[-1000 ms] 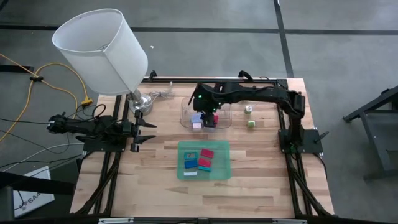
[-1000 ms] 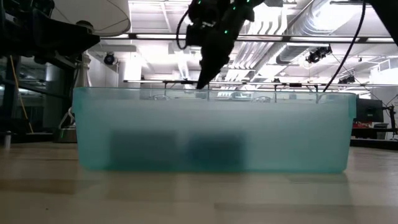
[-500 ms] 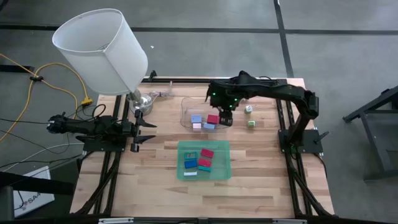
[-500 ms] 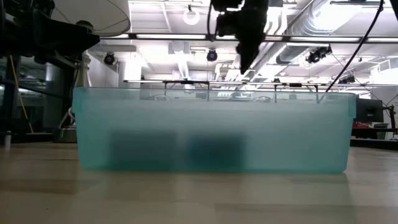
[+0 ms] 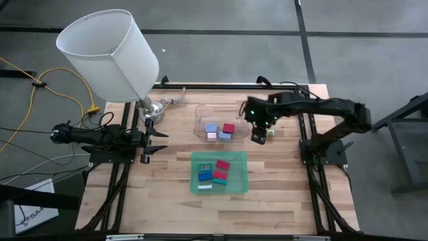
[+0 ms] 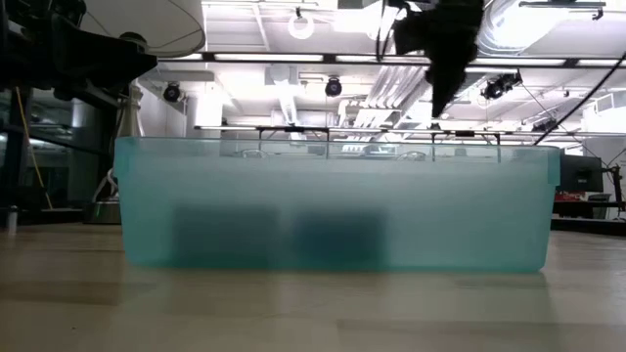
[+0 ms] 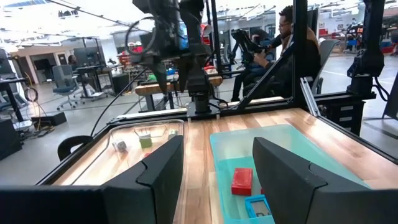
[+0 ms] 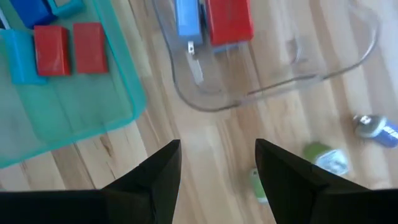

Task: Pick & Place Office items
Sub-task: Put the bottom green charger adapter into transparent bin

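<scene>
The right gripper (image 5: 258,134), fingers spread and empty, had swung from the clear tray (image 5: 200,124) toward 3 o'clock, leaving the red block (image 5: 229,128) inside.

Wood-plank table (image 5: 281,194); translucent teal plastic tray (image 5: 237,186).

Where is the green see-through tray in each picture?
High view: green tray just below the picture's centre.
Low view: fills the middle, close up.
Left wrist view: lower right.
Right wrist view: upper left corner.
Landmark: the red blocks inside it, unclear only in the low view.
</scene>
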Available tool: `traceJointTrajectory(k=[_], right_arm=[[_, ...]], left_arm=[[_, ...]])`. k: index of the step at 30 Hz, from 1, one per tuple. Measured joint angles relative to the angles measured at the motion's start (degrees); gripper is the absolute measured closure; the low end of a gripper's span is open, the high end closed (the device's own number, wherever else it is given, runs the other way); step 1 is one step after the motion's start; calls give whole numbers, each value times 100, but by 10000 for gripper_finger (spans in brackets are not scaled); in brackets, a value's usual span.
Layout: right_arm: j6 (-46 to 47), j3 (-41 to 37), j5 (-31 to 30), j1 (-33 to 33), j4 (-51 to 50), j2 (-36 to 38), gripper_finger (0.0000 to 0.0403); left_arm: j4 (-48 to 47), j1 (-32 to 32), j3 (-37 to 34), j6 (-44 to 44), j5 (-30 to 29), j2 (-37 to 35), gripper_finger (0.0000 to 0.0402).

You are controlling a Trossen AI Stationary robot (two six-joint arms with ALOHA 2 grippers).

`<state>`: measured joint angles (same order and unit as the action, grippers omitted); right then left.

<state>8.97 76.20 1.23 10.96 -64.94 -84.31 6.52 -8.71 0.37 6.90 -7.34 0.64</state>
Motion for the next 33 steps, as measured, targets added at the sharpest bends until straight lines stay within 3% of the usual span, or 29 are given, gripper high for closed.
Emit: traceJointTrajectory(k=[7,16,33], right_arm=[[538,-1371,-252,-301,574,741,211],[97,-2585,-495,-421,1057,887,211],[-1301,-2817,-718,216,1164,885,211]], left_arm=[[0,0,-1,0,-1,1,215],[0,0,-1,0,-1,0,215],[0,2,1,0,-1,1,215]])
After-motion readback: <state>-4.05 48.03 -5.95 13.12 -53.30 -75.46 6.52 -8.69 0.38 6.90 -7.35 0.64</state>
